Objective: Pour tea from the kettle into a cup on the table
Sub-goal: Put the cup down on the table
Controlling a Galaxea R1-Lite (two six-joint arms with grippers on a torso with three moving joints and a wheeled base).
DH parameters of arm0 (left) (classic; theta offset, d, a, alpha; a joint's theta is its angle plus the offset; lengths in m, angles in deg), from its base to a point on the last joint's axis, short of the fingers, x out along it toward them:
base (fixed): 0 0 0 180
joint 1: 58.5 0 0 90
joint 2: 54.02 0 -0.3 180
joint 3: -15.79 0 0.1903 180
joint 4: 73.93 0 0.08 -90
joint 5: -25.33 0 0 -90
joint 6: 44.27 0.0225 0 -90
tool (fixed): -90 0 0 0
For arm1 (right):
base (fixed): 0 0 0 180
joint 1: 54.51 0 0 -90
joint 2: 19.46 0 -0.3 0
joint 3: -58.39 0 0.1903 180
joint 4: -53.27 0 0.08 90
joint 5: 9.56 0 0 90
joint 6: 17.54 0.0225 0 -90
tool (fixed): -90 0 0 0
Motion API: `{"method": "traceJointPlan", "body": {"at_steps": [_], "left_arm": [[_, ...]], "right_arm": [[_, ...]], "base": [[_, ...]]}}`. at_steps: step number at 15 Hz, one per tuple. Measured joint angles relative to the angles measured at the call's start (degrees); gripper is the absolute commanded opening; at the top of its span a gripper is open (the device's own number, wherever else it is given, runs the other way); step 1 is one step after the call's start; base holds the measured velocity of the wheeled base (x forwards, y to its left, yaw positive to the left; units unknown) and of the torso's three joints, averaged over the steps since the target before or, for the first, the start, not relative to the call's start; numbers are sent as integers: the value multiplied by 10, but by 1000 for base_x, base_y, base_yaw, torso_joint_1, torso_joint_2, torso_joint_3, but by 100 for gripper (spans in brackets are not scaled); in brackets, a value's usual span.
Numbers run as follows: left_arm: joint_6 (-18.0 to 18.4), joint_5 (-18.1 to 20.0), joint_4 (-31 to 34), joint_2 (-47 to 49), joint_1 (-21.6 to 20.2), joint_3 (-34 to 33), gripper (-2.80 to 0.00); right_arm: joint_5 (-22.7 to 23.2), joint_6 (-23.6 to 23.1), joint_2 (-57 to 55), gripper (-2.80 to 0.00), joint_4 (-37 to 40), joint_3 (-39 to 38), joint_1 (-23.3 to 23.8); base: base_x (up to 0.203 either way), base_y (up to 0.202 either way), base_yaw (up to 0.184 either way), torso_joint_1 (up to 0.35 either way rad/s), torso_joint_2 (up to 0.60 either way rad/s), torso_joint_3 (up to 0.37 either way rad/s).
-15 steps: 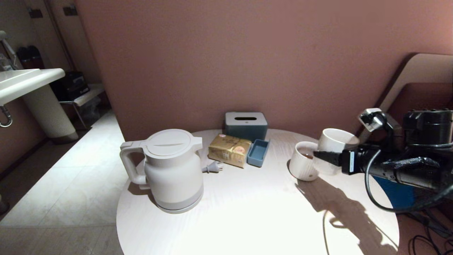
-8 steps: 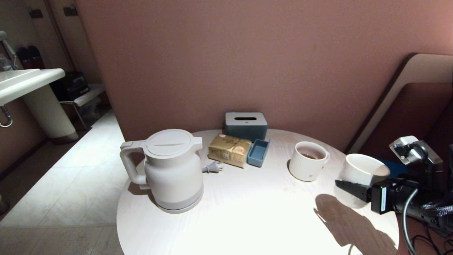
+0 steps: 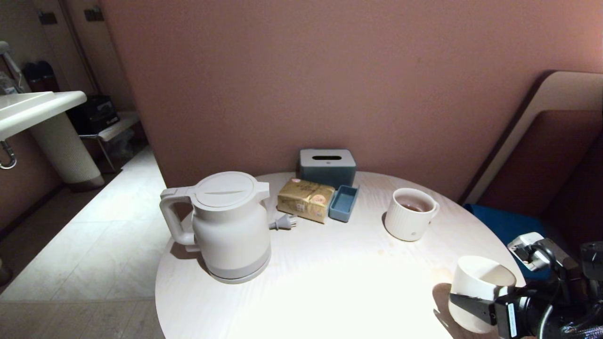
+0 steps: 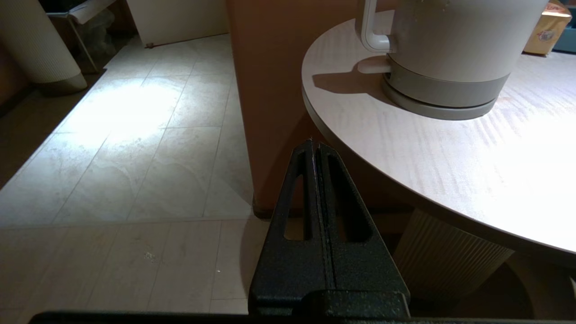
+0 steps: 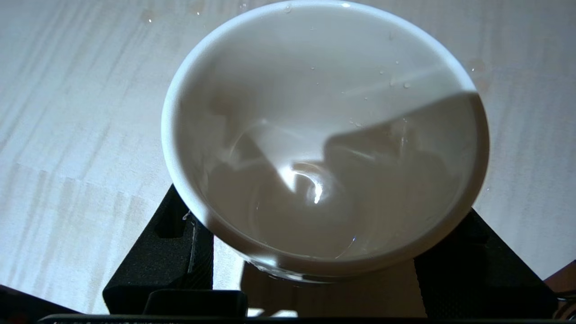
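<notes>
Cup (image 3: 478, 287) sits upright between the two black fingers (image 3: 468, 307) of the right hand (image 3: 471, 301), which clasps it from the sides low on its wall, over the near right edge of the desk (image 3: 330, 282). Seen from the wrist, the cup is white and handleless, with only a few droplets on its inner wall (no tea shows inside it), and whether its base touches the desk cannot be told. Away from that hand, across the desk toward the wall, stands a white ribbed mug (image 3: 410, 214) with reddish-brown tea (image 3: 413, 207) in it. Farther off on the opposite side stands the kettle (image 3: 226, 226), lid on, handle turned away from the right hand, its plug (image 3: 283, 221) lying beside it. Behind the plug are a gold packet (image 3: 306, 199), a small blue tray (image 3: 344, 203) and a grey tissue box (image 3: 327, 167). The left hand (image 4: 315, 148) hangs below the desk's edge over the tiled floor (image 4: 135, 148), fingers pressed together, with the kettle's grey base above and beyond it.
</notes>
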Motion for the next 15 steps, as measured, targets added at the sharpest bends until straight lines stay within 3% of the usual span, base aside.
{"method": "traceJointPlan", "body": {"at_steps": [11,15], "left_arm": [[0,0,0,0,0,0,-280],[0,0,0,0,0,0,-280]], "right_arm": [[-2,-4,-77,-280,-4,64,-1],[-6,-4,-122,-280,-78,61,-1]], "base": [[0,0,0,0,0,0],[0,0,0,0,0,0]]}}
